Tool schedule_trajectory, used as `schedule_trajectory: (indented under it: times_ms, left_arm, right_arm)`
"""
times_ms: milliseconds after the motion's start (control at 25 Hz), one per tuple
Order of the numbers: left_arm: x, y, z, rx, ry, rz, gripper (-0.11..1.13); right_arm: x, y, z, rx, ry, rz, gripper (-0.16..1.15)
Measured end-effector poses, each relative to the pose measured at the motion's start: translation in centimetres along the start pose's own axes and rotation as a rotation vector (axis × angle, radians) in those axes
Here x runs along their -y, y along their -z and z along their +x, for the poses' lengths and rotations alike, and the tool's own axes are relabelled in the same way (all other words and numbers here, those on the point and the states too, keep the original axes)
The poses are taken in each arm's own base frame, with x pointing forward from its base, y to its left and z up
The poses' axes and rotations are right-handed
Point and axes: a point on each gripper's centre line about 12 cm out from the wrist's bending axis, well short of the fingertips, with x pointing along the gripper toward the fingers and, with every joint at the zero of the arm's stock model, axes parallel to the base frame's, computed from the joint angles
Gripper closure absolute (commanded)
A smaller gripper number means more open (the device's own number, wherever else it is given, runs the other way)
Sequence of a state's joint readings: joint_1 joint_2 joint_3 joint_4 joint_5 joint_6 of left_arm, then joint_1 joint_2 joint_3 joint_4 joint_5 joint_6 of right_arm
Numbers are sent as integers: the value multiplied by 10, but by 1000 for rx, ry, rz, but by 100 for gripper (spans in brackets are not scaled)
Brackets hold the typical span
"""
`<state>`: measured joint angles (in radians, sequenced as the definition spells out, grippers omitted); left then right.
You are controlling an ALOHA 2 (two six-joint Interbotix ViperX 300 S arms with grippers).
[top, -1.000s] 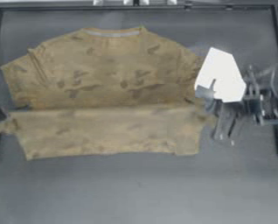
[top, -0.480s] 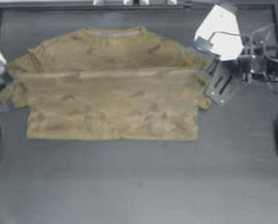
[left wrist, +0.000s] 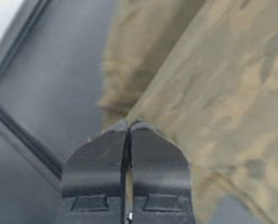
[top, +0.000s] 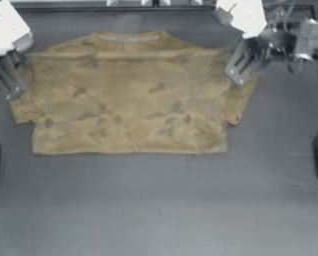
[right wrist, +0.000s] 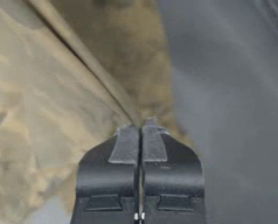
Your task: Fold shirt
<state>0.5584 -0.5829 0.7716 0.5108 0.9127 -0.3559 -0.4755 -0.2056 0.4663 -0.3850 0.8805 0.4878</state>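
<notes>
On dark table (top: 155, 210), shirt (top: 128, 105) folded, both pincers apparently pinching its hem.

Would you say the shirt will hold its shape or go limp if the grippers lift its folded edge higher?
Probably limp: the shirt drapes from the shut left gripper and right gripper in soft creases. It likely weighs little, since two corner pinches carry the fold. Its sleeves would likely sag.

The tan blotched shirt (top: 128, 97) lies folded, its hem edge apparently raised near the pale neckband (top: 129, 37).
</notes>
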Motion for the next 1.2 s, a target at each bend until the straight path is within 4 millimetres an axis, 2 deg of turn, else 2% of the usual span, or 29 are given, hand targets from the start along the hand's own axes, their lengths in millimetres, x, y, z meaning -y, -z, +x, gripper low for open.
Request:
schedule_trajectory:
  times_ms: [200, 600, 800, 1200]
  left_arm:
    - [-19, -2, 16, -9, -34, -13, 96]
    - [-39, -4, 71, -72, -54, -17, 96]
    - [-44, -8, 96, -98, -48, -9, 96]
    - [-41, -5, 132, -152, -24, 1, 94]
  right_arm:
    - [14, -12, 27, -16, 24, 2, 91]
    - [38, -28, 76, -31, 66, 11, 90]
    - [47, -27, 101, -49, 71, 27, 90]
    - [56, -23, 126, -68, 76, 42, 90]
